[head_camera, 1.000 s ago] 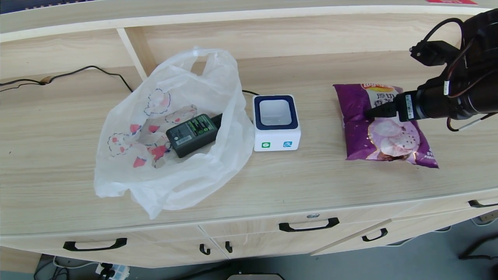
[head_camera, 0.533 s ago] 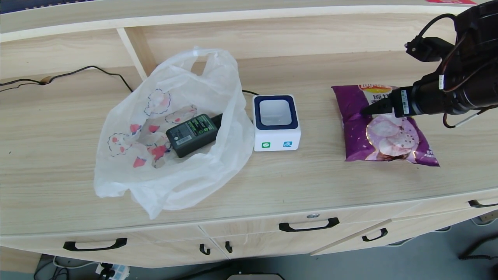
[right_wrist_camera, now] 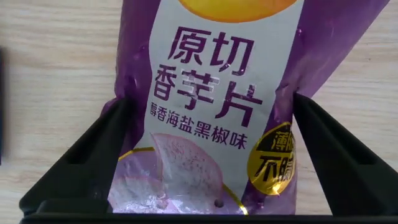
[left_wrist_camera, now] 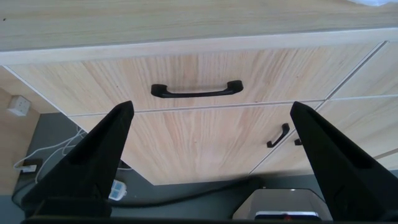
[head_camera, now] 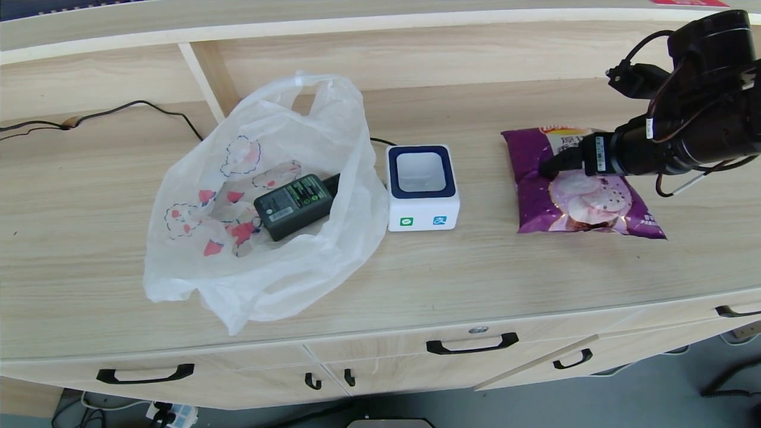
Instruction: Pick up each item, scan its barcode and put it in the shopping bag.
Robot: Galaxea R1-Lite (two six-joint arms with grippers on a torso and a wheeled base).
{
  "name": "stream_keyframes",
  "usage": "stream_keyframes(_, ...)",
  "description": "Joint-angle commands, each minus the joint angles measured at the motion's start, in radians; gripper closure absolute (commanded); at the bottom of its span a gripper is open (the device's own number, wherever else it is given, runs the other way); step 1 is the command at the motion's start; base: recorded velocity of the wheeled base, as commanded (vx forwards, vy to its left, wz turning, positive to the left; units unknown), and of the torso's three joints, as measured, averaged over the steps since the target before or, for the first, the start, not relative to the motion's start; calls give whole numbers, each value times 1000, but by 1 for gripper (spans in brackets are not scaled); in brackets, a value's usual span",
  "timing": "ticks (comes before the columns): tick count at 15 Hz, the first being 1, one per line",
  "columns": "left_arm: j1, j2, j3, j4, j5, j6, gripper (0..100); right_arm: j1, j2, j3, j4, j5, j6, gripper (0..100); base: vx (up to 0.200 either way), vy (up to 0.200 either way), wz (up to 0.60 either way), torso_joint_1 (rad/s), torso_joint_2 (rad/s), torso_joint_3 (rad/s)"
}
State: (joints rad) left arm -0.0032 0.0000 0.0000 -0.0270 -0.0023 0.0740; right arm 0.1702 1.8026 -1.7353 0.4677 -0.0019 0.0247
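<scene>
purple chip bag [head_camera: 588,205], on the counter [head_camera: 475,273] right of the scanner [head_camera: 422,187], is between the open fingers of the right gripper [head_camera: 550,168]; left gripper [left_wrist_camera: 208,124] is seen wide open; slick foil could get squeezed out mid-lift

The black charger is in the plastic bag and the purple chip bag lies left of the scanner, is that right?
Not quite: the head view shows the purple chip bag right of the scanner, not left. The black charger is indeed in the plastic bag.
</scene>
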Motion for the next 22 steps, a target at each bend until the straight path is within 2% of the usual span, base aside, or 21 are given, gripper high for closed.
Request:
stream_keyframes(1,0,2,0,1,-1,0,0,6,8,0,-7,-4,18,0,0,0,0,0,0,0)
stream_keyframes(2,0,2,0,1,-1,0,0,11,8,8,-15,-7,24,0,0,0,0,0,0,0)
stream_keyframes(3,0,2,0,1,-1,0,0,11,8,14,-20,-10,24,100,0,0,0,0,0,0)
stream_keyframes(6,0,2,0,1,-1,0,0,17,3,33,-52,-9,31,100,0,0,0,0,0,0)
stream_keyframes(10,0,2,0,2,1,0,0,25,-48,157,-216,-9,47,100,0,0,0,0,0,0)
stream_keyframes(16,0,2,0,2,-1,-3,0,49,-187,220,-264,42,64,100,0,0,0,0,0,0)
stream_keyframes(19,0,0,0,4,-1,-3,0,130,-278,243,-279,69,176,100,0,0,0,0,0,0)
stream_keyframes(22,0,2,0,4,-1,-3,0,238,-379,344,-388,82,304,100,0,0,0,0,0,0)
